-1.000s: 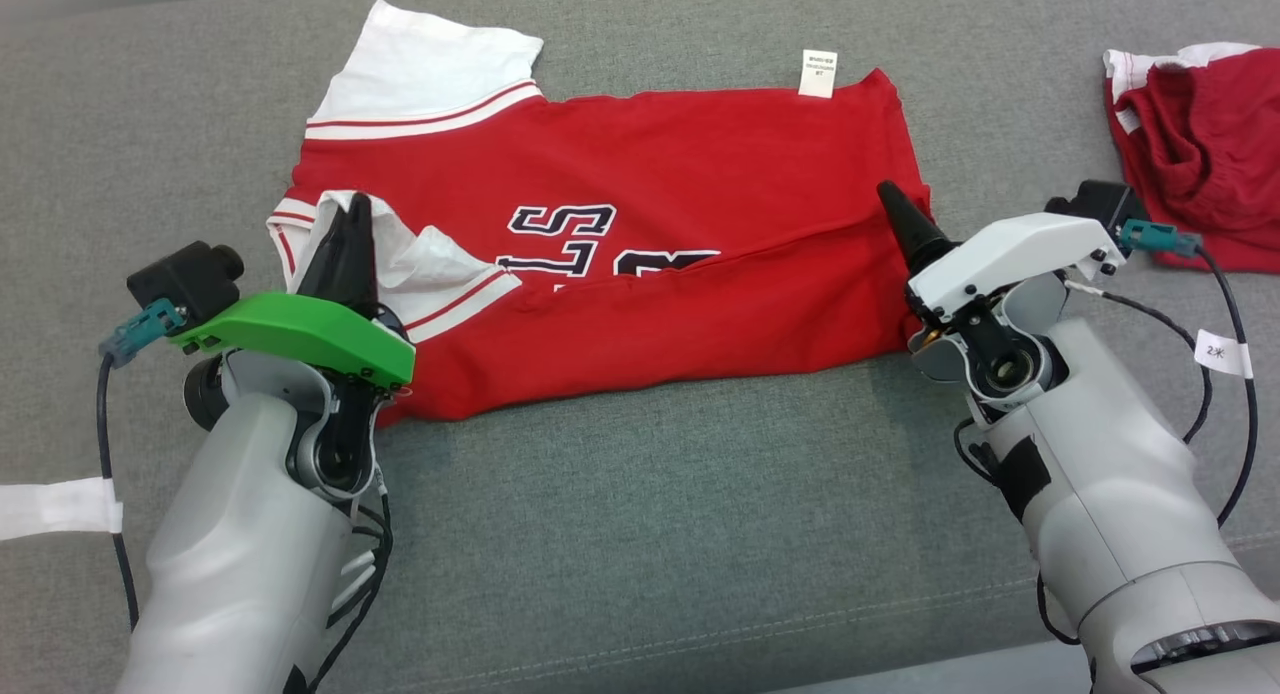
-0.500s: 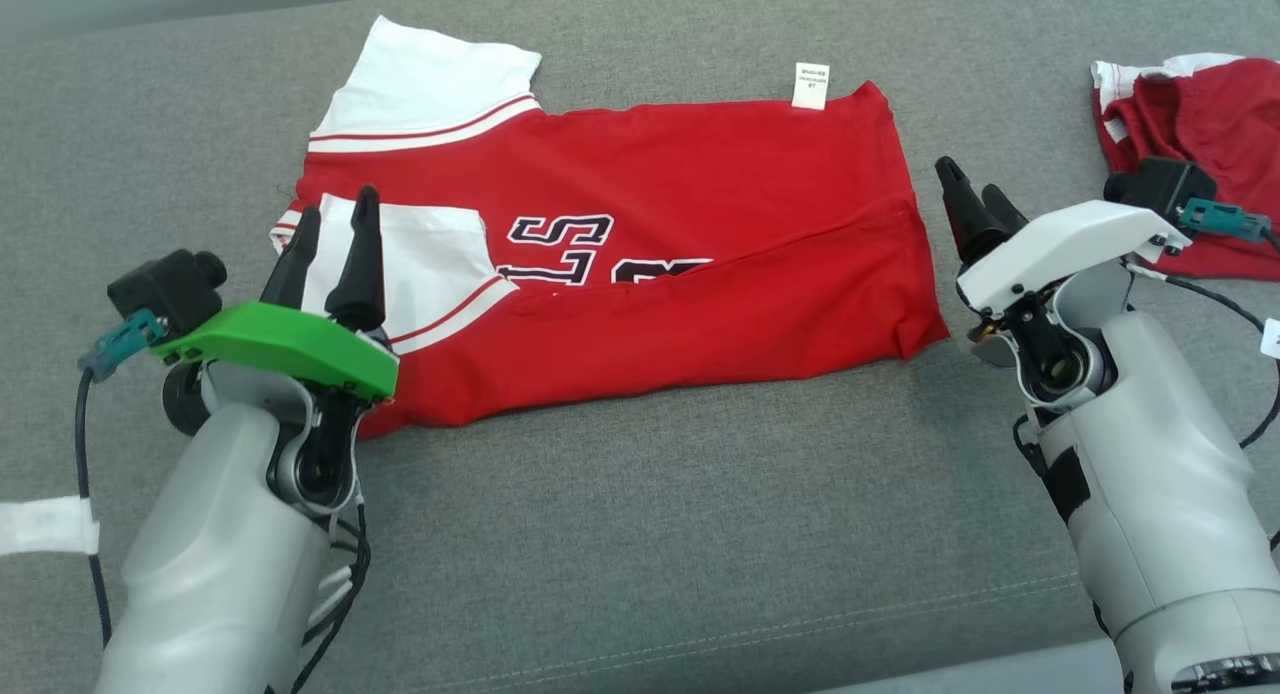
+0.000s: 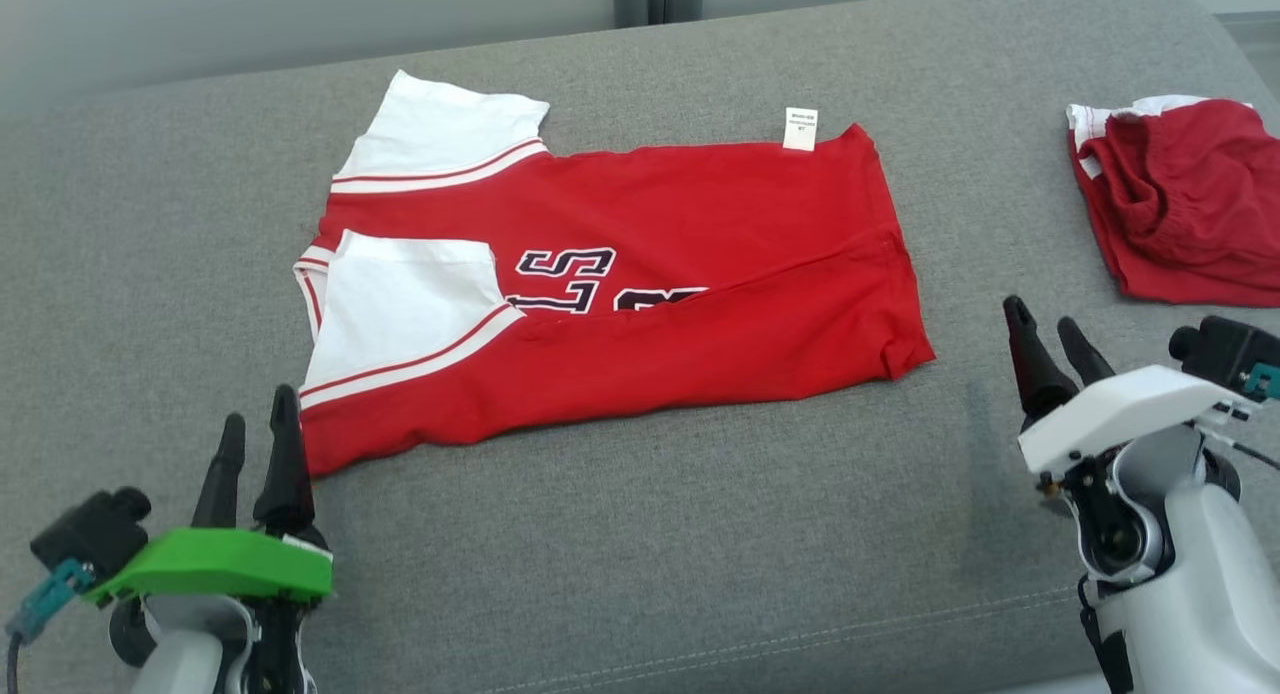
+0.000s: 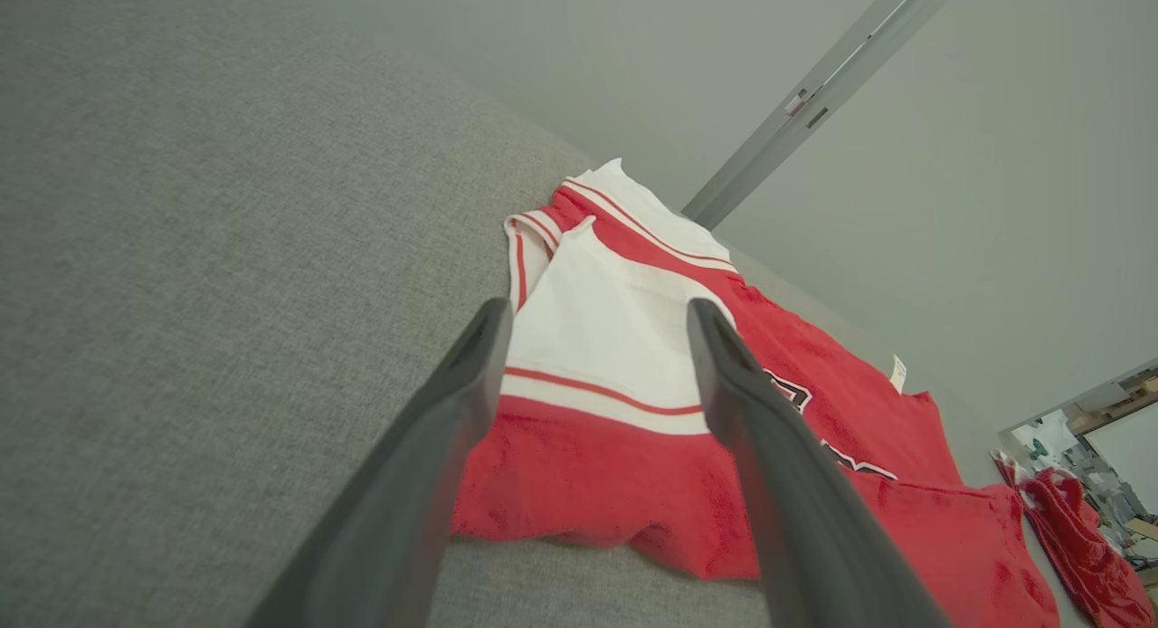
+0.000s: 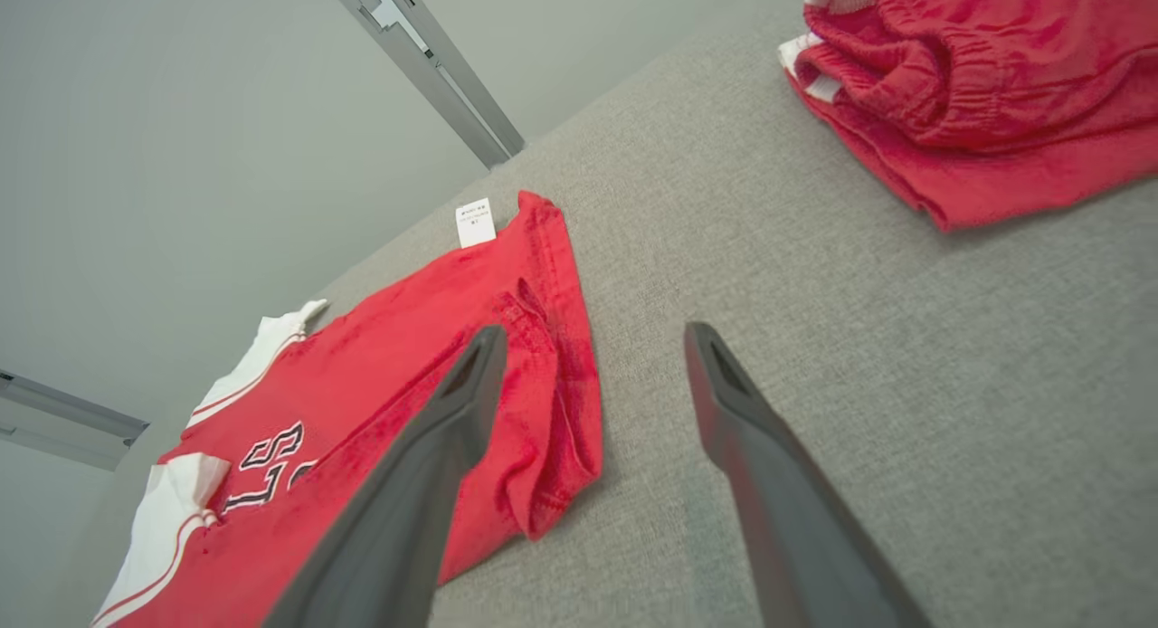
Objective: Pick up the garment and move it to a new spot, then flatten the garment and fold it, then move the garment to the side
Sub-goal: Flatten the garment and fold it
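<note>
Both grippers have drawn back from the red jersey [image 3: 640, 264], and the white sleeve [image 3: 400, 314] now lies flat on it. The left gripper [image 3: 258, 406] stands empty with fingers apart just beside the jersey's near left corner; the right gripper [image 3: 1041, 312], also spread and empty, is near its right edge. The jersey lies partly folded on the grey cushion [image 3: 700, 534], well apart from the red shorts [image 3: 1180, 214].

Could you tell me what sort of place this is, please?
Probably an indoor test room: a grey upholstered cushion serves as worktop, a plain wall stands behind, and a red shirt lies spread out.
</note>
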You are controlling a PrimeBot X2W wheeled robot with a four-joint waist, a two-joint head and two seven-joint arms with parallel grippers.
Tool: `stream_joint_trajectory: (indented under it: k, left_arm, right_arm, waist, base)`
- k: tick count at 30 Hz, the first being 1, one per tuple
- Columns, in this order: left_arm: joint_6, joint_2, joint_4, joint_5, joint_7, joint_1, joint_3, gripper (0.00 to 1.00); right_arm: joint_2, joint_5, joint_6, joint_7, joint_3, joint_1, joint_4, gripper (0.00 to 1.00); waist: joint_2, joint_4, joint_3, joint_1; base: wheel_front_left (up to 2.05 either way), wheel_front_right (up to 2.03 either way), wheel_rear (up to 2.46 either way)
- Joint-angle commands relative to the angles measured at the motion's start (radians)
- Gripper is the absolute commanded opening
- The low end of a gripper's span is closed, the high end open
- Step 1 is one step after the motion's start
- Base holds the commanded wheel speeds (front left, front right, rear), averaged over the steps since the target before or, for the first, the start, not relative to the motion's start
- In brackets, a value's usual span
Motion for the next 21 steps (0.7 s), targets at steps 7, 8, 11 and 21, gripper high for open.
stream_joint_trajectory:
  k: [7, 8, 11, 21]
  left_arm:
    - [0.038, -0.049, -0.071, -0.051, 0.031, 0.132, 0.006, 1.0]
    - [0.043, -0.053, -0.07, -0.061, 0.041, 0.133, 0.006, 1.0]
    - [0.048, -0.054, -0.06, -0.072, 0.055, 0.124, 0.006, 1.0]
    - [0.063, -0.102, 0.054, -0.164, 0.131, 0.031, 0.035, 1.0]
  right_arm:
    - [0.019, 0.014, 0.0, 0.036, 0.003, 0.151, -0.096, 1.0]
    - [0.02, 0.022, 0.0, 0.03, 0.014, 0.161, -0.095, 1.0]
    - [0.019, 0.031, 0.0, 0.019, 0.035, 0.171, -0.091, 1.0]
    - [0.019, 0.062, 0.0, -0.023, 0.115, 0.138, -0.064, 1.0]
  waist:
    - [0.0, -0.002, -0.023, 0.0]
    - [0.0, -0.003, -0.023, 0.0]
    - [0.0, -0.005, -0.021, 0.0]
    - [0.0, -0.029, 0.022, 0.0]
  base:
    - [0.0, 0.0, 0.0]
    - [0.0, 0.0, 0.0]
    - [0.0, 0.0, 0.0]
    - [0.0, 0.0, 0.0]
